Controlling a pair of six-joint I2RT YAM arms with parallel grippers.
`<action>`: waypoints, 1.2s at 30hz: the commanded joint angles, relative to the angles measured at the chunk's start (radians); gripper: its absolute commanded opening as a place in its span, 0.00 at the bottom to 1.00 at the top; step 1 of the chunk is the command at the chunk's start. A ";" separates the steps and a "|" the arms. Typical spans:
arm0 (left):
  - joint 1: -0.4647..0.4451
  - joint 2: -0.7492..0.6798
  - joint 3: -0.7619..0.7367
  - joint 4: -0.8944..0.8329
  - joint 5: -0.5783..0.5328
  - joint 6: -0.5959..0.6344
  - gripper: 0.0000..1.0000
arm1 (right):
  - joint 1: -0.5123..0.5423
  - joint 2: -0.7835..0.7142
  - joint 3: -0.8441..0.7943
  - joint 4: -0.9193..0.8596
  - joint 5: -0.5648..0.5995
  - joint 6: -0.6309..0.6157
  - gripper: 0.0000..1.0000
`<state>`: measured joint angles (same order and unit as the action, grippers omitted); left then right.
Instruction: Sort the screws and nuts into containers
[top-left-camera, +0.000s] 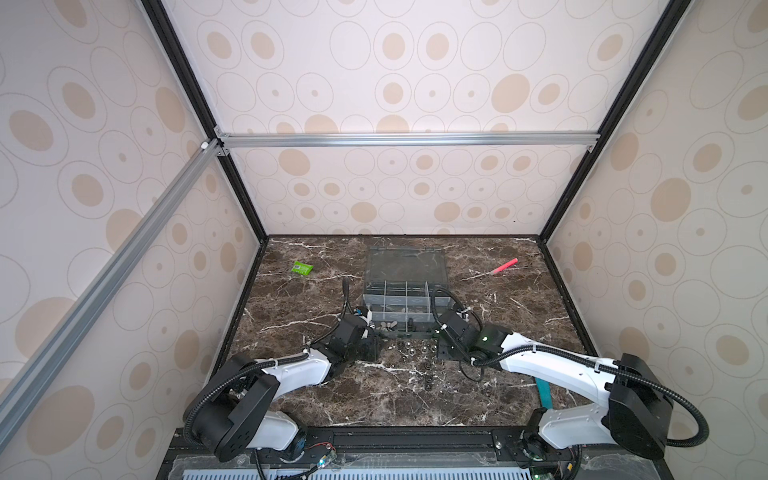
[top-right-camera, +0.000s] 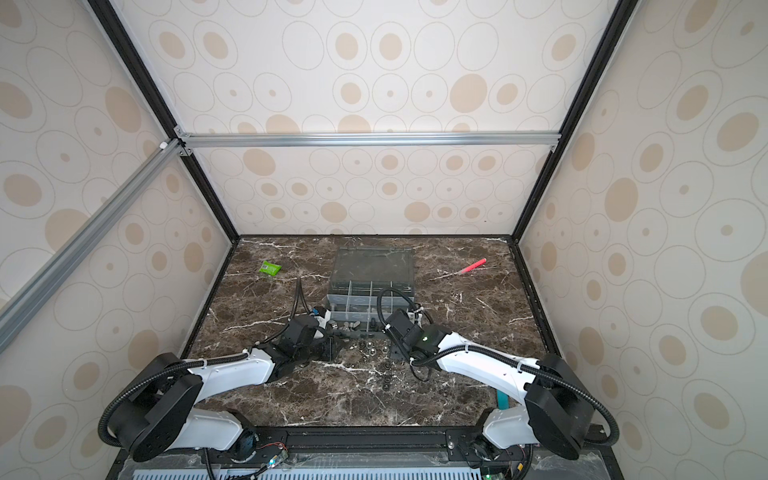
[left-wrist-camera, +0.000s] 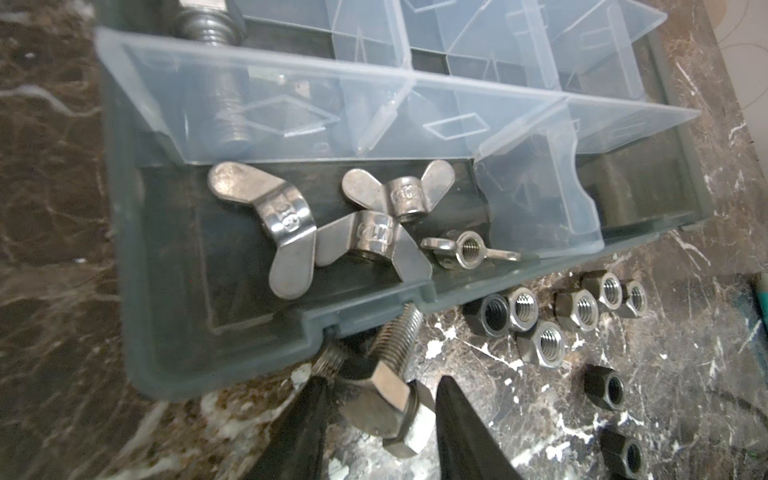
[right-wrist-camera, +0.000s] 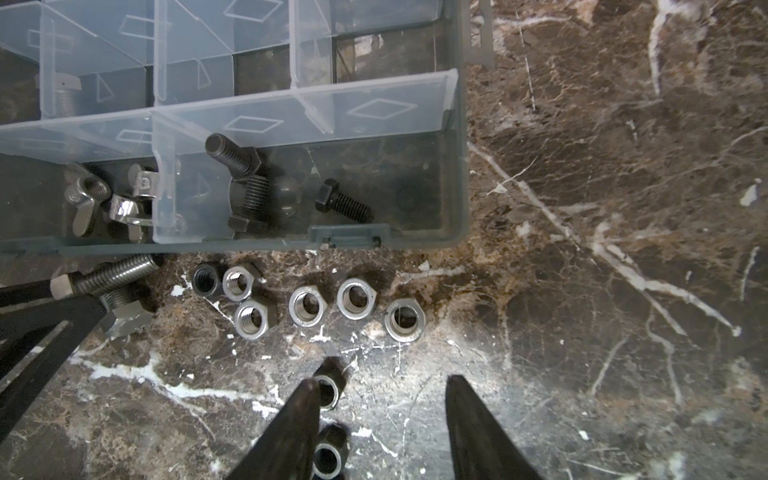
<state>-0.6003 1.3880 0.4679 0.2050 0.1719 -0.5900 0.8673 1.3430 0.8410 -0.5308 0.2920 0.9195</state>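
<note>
Right wrist view: wing nuts (left-wrist-camera: 374, 237) already in near-left cell of box (left-wrist-camera: 232, 361); black screws (right-wrist-camera: 343, 203) in near-right cell. Loose on table (right-wrist-camera: 582, 332) beside it: hex nuts (right-wrist-camera: 307, 311). Astride two silver screws (left-wrist-camera: 384, 401), left gripper (left-wrist-camera: 382, 378) half-spread, grip unclear; right gripper (right-wrist-camera: 382, 380) spread, empty.

Organizer box (left-wrist-camera: 137, 291): grey plastic, smooth, semi-matt.
Partitions (left-wrist-camera: 291, 104): clear plastic, glossy.
Wing nuts (left-wrist-camera: 286, 224): bright polished metal.
Hex nuts (right-wrist-camera: 307, 311), frame centre: satin silver metal, some dark.
Bolts (right-wrist-camera: 345, 203): matt black metal.
Tabletop (right-wrist-camera: 623, 208): glossy brown marble-look, white-veined.
</note>
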 joint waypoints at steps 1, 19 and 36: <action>0.011 0.018 0.041 0.021 -0.007 0.013 0.42 | -0.003 -0.019 -0.012 -0.005 0.022 0.022 0.53; 0.010 0.008 0.026 0.020 0.003 0.025 0.22 | -0.002 -0.022 -0.007 -0.015 0.022 0.029 0.52; 0.018 -0.275 0.110 -0.176 0.000 0.093 0.20 | -0.002 -0.037 -0.018 -0.020 0.032 0.030 0.53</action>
<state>-0.5961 1.1400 0.4969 0.0589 0.1848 -0.5400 0.8673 1.3235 0.8394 -0.5312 0.2935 0.9318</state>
